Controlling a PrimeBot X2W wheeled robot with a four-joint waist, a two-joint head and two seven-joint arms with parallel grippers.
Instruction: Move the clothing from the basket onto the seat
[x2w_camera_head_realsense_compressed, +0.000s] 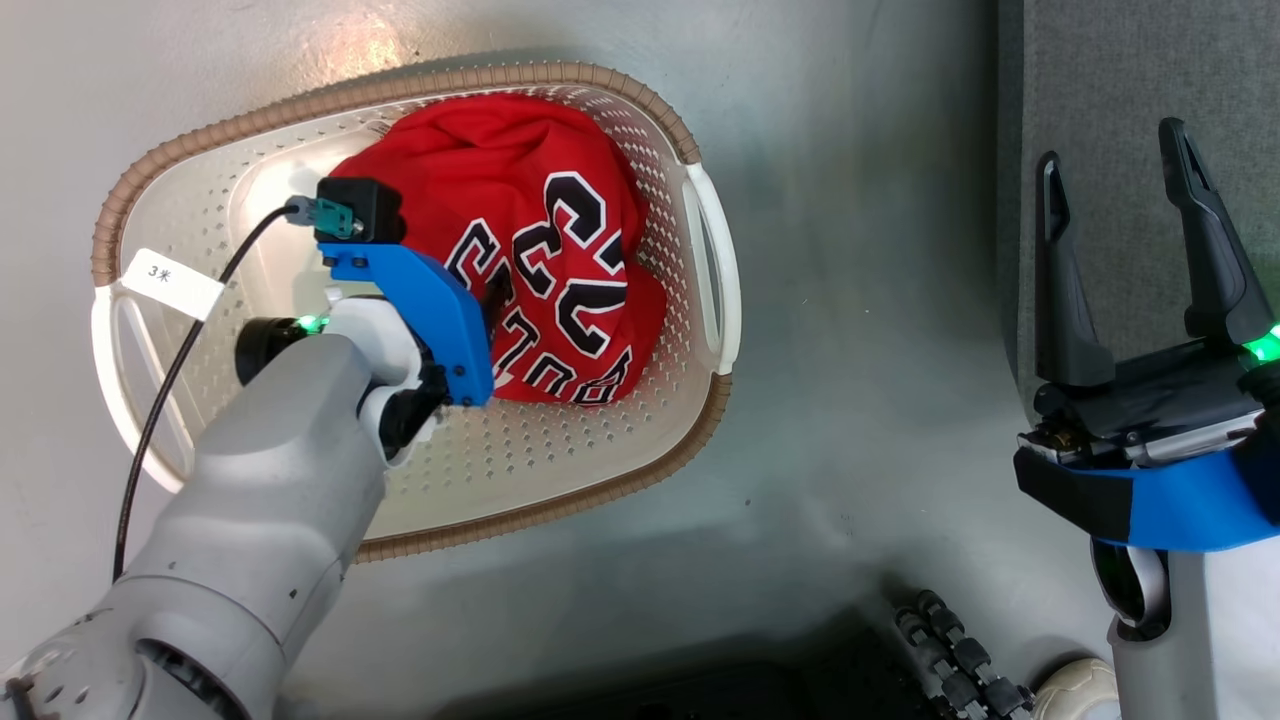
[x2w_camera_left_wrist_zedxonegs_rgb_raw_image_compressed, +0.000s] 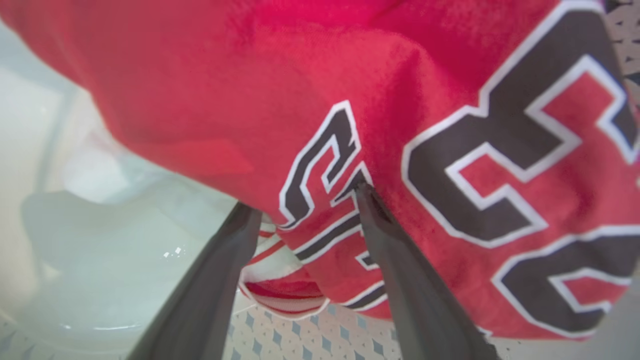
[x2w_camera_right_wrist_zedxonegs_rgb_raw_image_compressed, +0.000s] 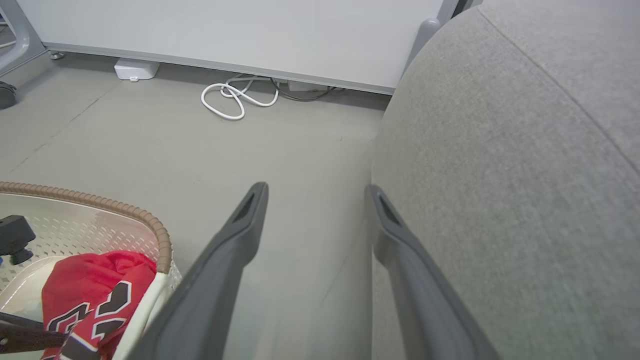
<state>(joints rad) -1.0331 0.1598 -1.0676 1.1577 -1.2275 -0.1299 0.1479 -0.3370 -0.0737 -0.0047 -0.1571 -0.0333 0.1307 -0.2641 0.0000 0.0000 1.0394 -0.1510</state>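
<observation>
The red jersey (x2w_camera_head_realsense_compressed: 520, 230) with black white-edged lettering lies bunched in the cream basket (x2w_camera_head_realsense_compressed: 560, 440) on the floor. My left gripper (x2w_camera_left_wrist_zedxonegs_rgb_raw_image_compressed: 305, 200) is down inside the basket, open, its fingers astride the jersey's lower edge, and the right fingertip (x2w_camera_left_wrist_zedxonegs_rgb_raw_image_compressed: 364, 192) touches the lettering. A red piece with white trim (x2w_camera_left_wrist_zedxonegs_rgb_raw_image_compressed: 280, 290) peeks out from under the jersey. My right gripper (x2w_camera_head_realsense_compressed: 1110, 145) stands open and holds nothing, beside the rounded edge of the grey seat (x2w_camera_right_wrist_zedxonegs_rgb_raw_image_compressed: 500, 175). The right wrist view also catches the basket rim (x2w_camera_right_wrist_zedxonegs_rgb_raw_image_compressed: 100, 204) and the jersey (x2w_camera_right_wrist_zedxonegs_rgb_raw_image_compressed: 95, 285).
A white label (x2w_camera_head_realsense_compressed: 170, 283) hangs on my left wrist's cable. A black cable (x2w_camera_head_realsense_compressed: 170, 380) runs from my left wrist across the basket. A coiled white cable (x2w_camera_right_wrist_zedxonegs_rgb_raw_image_compressed: 235, 97) and a small white box (x2w_camera_right_wrist_zedxonegs_rgb_raw_image_compressed: 136, 69) lie by the far wall. A black ribbed hose (x2w_camera_head_realsense_compressed: 960, 650) lies near my base.
</observation>
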